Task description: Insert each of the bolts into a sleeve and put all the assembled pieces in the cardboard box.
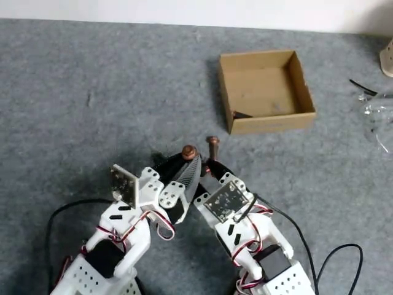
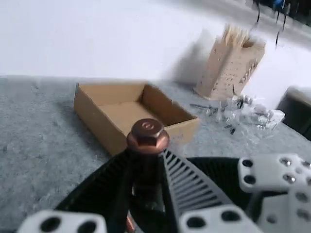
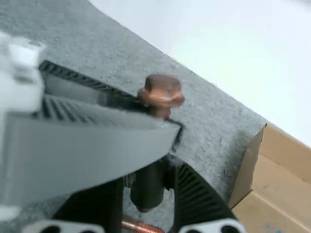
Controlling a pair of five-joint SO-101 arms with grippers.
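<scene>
My left gripper (image 1: pixel 187 165) is shut on a copper bolt (image 1: pixel 189 151); its hex head (image 2: pixel 148 136) stands just above the black fingers (image 2: pixel 187 187). Close beside it, my right gripper (image 1: pixel 212 167) is shut on a dark sleeve (image 3: pixel 147 187) held upright. In the high view a second copper bolt lies on the table beyond that sleeve. A left finger (image 3: pixel 92 145) crosses in front of a bolt head (image 3: pixel 162 92) in the right wrist view. The open cardboard box (image 1: pixel 305 83) lies beyond both grippers, with a dark piece (image 1: pixel 241 114) in its near corner.
Grey carpet covers the table. A clear bag of small parts (image 1: pixel 376 104) and a beige perforated holder (image 2: pixel 233 63) sit to the right of the box. Black cables (image 1: pixel 334 255) trail near the arm bases.
</scene>
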